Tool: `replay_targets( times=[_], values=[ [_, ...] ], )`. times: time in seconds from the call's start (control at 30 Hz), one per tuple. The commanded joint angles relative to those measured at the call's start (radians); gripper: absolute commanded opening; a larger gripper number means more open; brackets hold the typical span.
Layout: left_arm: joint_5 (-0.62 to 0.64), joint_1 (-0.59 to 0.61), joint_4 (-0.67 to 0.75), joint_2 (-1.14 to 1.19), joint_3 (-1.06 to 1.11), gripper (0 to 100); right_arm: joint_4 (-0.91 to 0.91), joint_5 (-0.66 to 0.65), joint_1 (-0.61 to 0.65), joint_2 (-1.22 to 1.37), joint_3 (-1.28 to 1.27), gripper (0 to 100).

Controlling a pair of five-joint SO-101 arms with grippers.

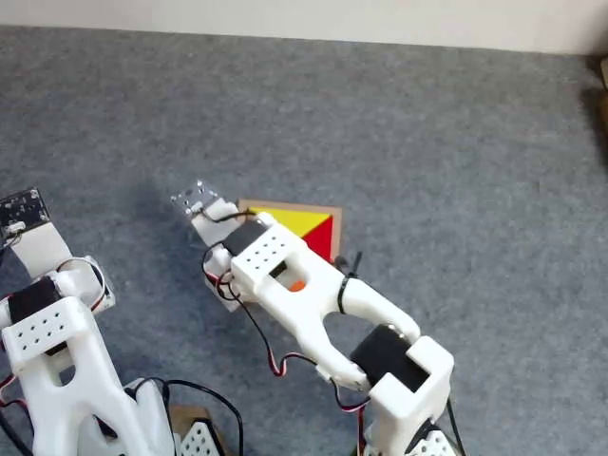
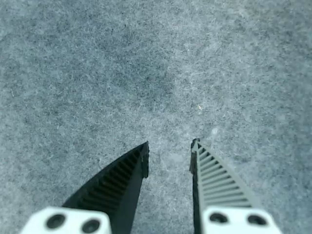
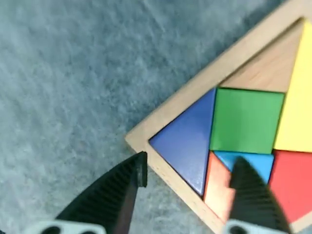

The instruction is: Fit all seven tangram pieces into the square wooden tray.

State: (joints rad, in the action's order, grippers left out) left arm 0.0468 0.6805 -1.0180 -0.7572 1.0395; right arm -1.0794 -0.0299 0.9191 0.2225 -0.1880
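Note:
The square wooden tray [image 1: 290,205] lies mid-table on grey carpet, half covered by my right arm. In the right wrist view its corner [image 3: 141,136] holds a dark blue triangle [image 3: 185,139], a green square [image 3: 246,119], a yellow piece [image 3: 297,117], a red piece [image 3: 292,183], an orange piece [image 3: 218,190] and a light blue piece [image 3: 253,158]. A bare wood-coloured triangle [image 3: 263,73] borders the green square. My right gripper [image 3: 191,170] hangs open over that corner, one finger outside the rim, one above the pieces. My left gripper [image 2: 169,146] is open above bare carpet.
Grey carpet [image 1: 456,142] stretches around the tray on all sides. The left arm [image 1: 52,323] stands at the table's left front, well apart from the tray. Cables [image 1: 275,356] trail by the arm bases.

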Motion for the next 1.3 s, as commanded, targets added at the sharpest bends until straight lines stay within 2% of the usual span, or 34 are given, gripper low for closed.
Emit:
replay_targets(
  times=[0.0,0.17,0.37,0.53,0.83,0.97,1.1,1.27],
  values=[
    [0.009,0.005,0.012,-0.021,-0.035,15,-0.016,-0.014,-0.012,-0.13,0.067,13.2],
    [0.011,-0.007,0.017,-0.028,-0.038,15,-0.067,-0.015,-0.045,-0.335,0.001,6.0],
    [0.011,-0.101,0.034,-0.028,-0.035,14,-0.062,-0.014,-0.136,-0.545,-0.168,1.1],
    [0.011,-0.179,0.035,-0.028,-0.039,0,-0.064,-0.014,-0.205,-0.676,-0.3,0.6],
    [0.011,-0.231,0.04,-0.03,-0.033,0,-0.064,-0.014,-0.318,-0.9,-0.538,0.6],
    [0.011,-0.231,0.109,-0.033,0.008,0,-0.064,-0.014,-0.364,-0.966,-0.625,0.6],
    [0.011,-0.246,0.152,-0.137,0.081,0,-0.062,-0.014,-0.404,-1.024,-0.684,0.6],
    [0.006,-0.298,0.152,-0.401,0.217,0,-0.062,-0.014,-0.418,-1.118,-0.754,0.6]
  ],
)
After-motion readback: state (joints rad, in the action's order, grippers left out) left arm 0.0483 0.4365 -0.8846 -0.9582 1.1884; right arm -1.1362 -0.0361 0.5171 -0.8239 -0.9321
